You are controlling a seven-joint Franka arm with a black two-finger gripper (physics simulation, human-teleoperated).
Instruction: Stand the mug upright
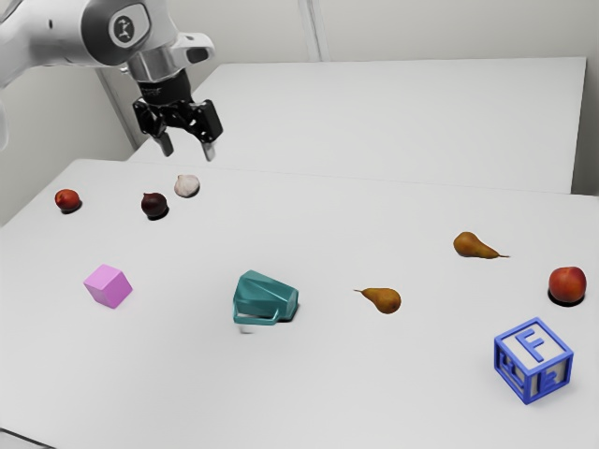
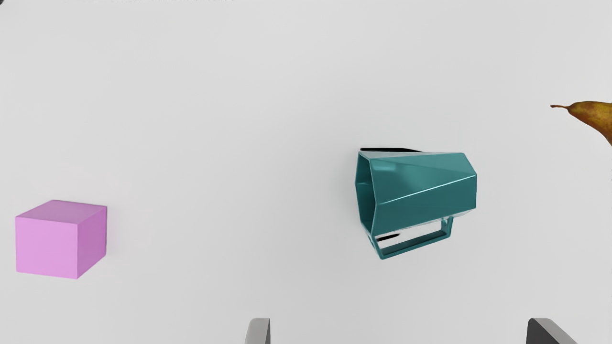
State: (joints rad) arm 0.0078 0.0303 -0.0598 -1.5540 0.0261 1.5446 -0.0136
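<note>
Teal and faceted, the glossy mug [image 1: 265, 297] lies on its side on the smooth white tabletop [image 1: 328, 393], well apart from me. Its open mouth faces the exterior view's left, toward the pink, smooth-sided cube [image 1: 108, 286], and its base points toward the exterior view's right. The angular handle (a squared-off loop, all straight edges) sticks out from the side nearest the exterior camera; whether it touches the tabletop I cannot tell.

My black two-finger gripper [image 1: 188, 152] hangs raised over the far part of the tabletop, with its jaws spread wide. From the wrist I see the mug and the cube both out beyond my fingertips, with a clear stretch of white between the two.

Near the far edge, toward the exterior view's left, sit a pale, bulbous garlic head [image 1: 187, 185], a dark purple round onion [image 1: 154, 206] just beside it and, farther left, a small round red fruit [image 1: 66, 200].

Past the mug's base lies a brownish-gold pear [image 1: 382, 299], its stem toward the mug. Farther to the exterior view's right are a second brownish-gold pear [image 1: 475, 246], a round red-orange fruit [image 1: 567, 284] and a blue-framed letter block [image 1: 533, 360] with an F on top.
</note>
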